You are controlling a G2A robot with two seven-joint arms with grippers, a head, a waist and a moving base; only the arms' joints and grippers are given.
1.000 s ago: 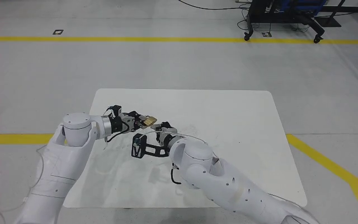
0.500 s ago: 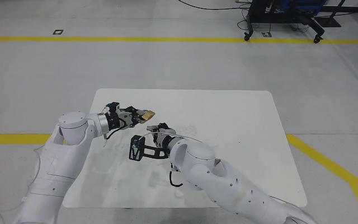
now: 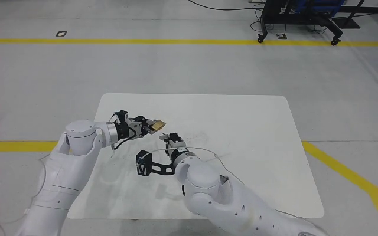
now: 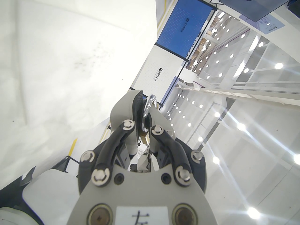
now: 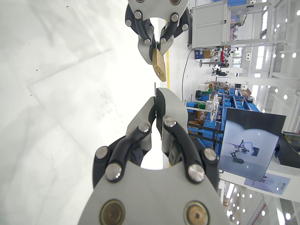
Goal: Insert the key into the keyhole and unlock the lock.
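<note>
From above, the left pincer [image 3: 149,125] is clamped on a small brass padlock [image 3: 157,124] with a silver steel shackle, holding it in the air over the white rectangular worktop [image 3: 254,124]. The right pincer [image 3: 168,138] sits near the padlock, on the side nearer the robot, with its tip aimed at it but not touching. In the left wrist view, the left pincer [image 4: 147,108] has both fingers pressed against the shackle [image 4: 148,104]. A strip of the brass body [image 4: 144,139] shows between the finger links, and the padlock points away from that arm's wrist. In the right wrist view, the right pincer [image 5: 156,94] is pressed together on a thin silver metal key [image 5: 155,87], of which only a sliver of blade pokes out past the fingertips. Straight ahead the padlock [image 5: 159,65] hangs from the left pincer [image 5: 155,47], its keyhole [image 5: 160,73] on the end face turned toward the key, a clear gap between them. The step in hand looks like lining up for insertion. The next move seems to call for bringing the blade onto the keyhole's axis and matching its roll to the slot, then a short straight push before any turn. The blade appears to sit slightly to one side of the keyhole.
</note>
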